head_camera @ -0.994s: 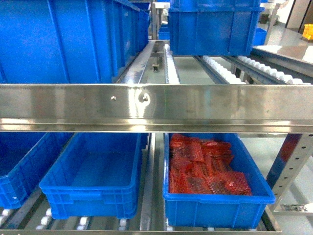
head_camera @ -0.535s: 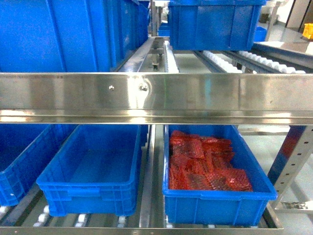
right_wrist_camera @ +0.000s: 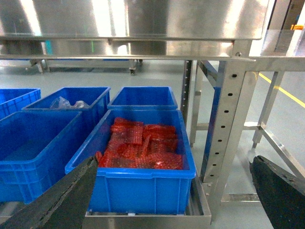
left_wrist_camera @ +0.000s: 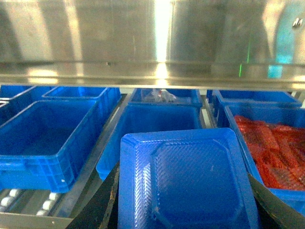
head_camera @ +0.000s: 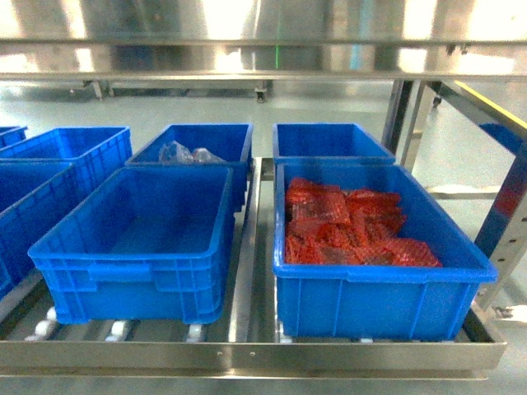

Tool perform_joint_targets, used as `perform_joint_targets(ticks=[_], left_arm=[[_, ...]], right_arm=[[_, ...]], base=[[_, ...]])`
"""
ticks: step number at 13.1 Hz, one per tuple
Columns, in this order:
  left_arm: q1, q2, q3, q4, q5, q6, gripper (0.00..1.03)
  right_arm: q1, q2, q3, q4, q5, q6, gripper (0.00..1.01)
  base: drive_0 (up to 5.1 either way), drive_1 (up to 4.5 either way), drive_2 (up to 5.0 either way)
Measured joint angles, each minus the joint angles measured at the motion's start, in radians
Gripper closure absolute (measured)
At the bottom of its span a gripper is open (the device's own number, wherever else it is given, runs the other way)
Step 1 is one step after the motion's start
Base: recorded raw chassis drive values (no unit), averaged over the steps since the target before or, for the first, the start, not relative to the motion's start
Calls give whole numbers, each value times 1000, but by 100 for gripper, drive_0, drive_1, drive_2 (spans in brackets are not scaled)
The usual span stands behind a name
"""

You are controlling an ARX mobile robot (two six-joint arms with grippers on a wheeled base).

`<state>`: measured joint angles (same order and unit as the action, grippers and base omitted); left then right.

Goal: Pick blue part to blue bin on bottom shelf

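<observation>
The left gripper [left_wrist_camera: 183, 210] holds the blue part [left_wrist_camera: 183, 179], a flat square blue tray with a ribbed face. The part fills the bottom middle of the left wrist view, and a dark finger [left_wrist_camera: 102, 205] shows at each of its lower corners, pressed against its sides. Just behind the part sits an open blue bin [left_wrist_camera: 152, 121] on the bottom shelf [head_camera: 247, 355], a shiny steel rack with a flat front rail low in the head view. In the head view that same bin [head_camera: 140, 239] sits at lower left of the middle, and white rollers [head_camera: 119, 329] peek out under it. The part is up in front of the bin, not inside it. To the right, touching side by side with only a steel strip between, is another blue bin full of red mesh bags [head_camera: 346, 226]. Two more blue bins sit behind these, and the left one has a clear plastic bag [head_camera: 183, 153] in it. The right gripper [right_wrist_camera: 174, 191] is spread wide with nothing in it; its dark fingers [right_wrist_camera: 62, 200] show at the two bottom corners of the right wrist view.
</observation>
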<state>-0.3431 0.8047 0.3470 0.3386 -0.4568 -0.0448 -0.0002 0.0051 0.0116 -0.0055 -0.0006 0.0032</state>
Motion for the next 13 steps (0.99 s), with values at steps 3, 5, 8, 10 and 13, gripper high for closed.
perform_joint_targets(ticks=[3,5,8,10,13], left_arm=[[0,0,0,0,0,0,59],[0,0,0,0,0,0,59],[0,0,0,0,0,0,59],[0,0,0,0,0,0,59],[0,0,0,-1,0,0,59]], right_arm=[[0,0,0,1,0,-2,3],[0,0,0,1,0,-1,3],[0,0,0,1,1,0,3],[0,0,0,1,0,-1,3],[0,0,0,-1,0,0,3]], base=[[0,0,0],[0,0,0],[0,0,0],[0,0,0],[0,0,0]])
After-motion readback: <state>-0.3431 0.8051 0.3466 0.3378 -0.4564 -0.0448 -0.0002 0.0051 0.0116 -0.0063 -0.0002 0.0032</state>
